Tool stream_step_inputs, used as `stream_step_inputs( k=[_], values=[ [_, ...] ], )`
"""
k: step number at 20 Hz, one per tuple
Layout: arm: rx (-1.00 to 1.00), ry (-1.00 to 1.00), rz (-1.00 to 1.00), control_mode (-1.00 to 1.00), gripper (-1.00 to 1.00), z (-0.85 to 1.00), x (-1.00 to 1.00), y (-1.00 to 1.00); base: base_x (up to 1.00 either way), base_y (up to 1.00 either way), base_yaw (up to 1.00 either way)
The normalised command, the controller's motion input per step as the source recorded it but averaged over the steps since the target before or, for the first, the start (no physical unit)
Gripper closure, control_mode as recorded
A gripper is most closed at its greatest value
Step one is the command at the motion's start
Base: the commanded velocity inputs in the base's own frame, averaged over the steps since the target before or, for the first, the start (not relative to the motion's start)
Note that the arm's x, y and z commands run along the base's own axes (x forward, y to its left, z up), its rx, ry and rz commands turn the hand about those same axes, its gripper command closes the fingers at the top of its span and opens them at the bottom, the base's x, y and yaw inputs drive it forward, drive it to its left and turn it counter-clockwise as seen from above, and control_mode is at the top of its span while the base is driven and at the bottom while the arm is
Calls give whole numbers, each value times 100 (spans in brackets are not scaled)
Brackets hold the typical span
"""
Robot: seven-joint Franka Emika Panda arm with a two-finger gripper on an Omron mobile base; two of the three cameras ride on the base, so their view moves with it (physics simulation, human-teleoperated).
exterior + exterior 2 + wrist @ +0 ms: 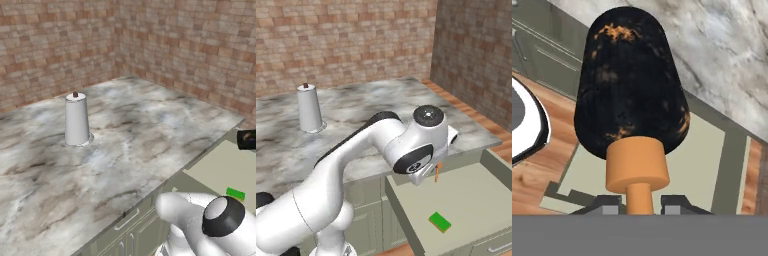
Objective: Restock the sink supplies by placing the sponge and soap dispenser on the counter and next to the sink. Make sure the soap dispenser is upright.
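The soap dispenser (632,80), a black bottle with an orange-tan nozzle, lies along the hand's line of sight. My gripper (640,206) is shut on the nozzle stem, one dark fingertip on each side. In the right base view the hand hangs over an open drawer just off the counter (366,105) edge, and the orange nozzle (437,172) pokes out below it. The bottle's black body (247,140) shows at the right edge of the left base view. The green sponge (439,221) (235,193) lies flat on the drawer floor. The sink is out of view.
A tall grey tapered container with a dark knob (76,120) (309,108) stands on the marble counter. Brick walls close the back and right. The open drawer (476,195) juts out from the sage-green cabinet fronts over a wooden floor.
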Motion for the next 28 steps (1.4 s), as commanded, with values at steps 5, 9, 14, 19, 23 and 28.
stream_step_inputs(
  k=[5, 9, 14, 19, 23, 28],
  values=[
    [-5, 12, 1, -100, 100, -5, 4, 65, 0, 0, 0],
    [-1, 0, 0, -100, 100, 0, 0, 11, 0, 0, 0],
    [-7, 0, -1, 100, 100, 0, -1, 31, -14, 18, -9],
    [0, 0, 0, 100, 100, 0, 0, 0, -50, 39, -43],
    [0, 0, 0, 100, 100, 0, 0, 0, -64, 23, -62],
    [0, 0, 0, 100, 100, 0, 0, 0, -60, 17, -73]
  ],
)
